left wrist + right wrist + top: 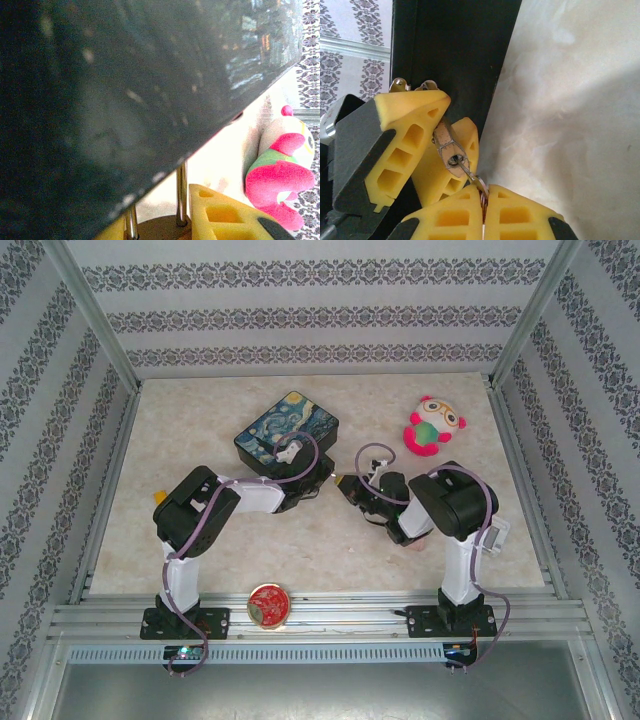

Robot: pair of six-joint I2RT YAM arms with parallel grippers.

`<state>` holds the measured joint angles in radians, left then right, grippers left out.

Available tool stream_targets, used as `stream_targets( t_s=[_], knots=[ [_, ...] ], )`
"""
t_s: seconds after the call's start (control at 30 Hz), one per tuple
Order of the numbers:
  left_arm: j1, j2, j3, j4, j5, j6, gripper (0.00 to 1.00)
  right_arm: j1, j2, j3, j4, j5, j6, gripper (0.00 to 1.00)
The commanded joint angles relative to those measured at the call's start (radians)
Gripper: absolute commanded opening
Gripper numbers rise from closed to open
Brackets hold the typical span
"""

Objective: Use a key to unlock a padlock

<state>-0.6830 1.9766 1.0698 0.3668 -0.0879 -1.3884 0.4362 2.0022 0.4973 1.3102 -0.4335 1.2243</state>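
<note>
Now, just beside the Starry Night box (455,45), our left gripper (451,117) clamps the brass padlock (447,145), keyhole end facing our right gripper (484,192), pinched shut on the key (468,171). Key and lock body lie nearly in line, so we judge a straight push comes next.

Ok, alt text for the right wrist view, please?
The right gripper, shut on the key, holds its tip at the keyhole of the brass padlock, which the left gripper clamps. A dark box stands behind, pale marbled table to the right.
</note>
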Motion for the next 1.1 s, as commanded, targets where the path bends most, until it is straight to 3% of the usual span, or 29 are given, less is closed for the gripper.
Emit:
stream_targets(
  t_s=[0.0, 0.13, 1.07],
  knots=[
    [-0.056, 0.035, -0.036, -0.026, 0.272, -0.093, 0.06, -0.004, 0.004, 0.075, 0.075, -0.132, -0.028, 0.0],
    [-0.053, 0.026, -0.037, -0.036, 0.285, -0.075, 0.06, -0.019, 0.007, 0.094, 0.075, -0.189, -0.023, 0.0],
    [-0.053, 0.006, -0.044, -0.04, 0.313, -0.04, 0.06, 0.013, -0.106, 0.059, 0.037, -0.148, -0.111, 0.0]
  ],
)
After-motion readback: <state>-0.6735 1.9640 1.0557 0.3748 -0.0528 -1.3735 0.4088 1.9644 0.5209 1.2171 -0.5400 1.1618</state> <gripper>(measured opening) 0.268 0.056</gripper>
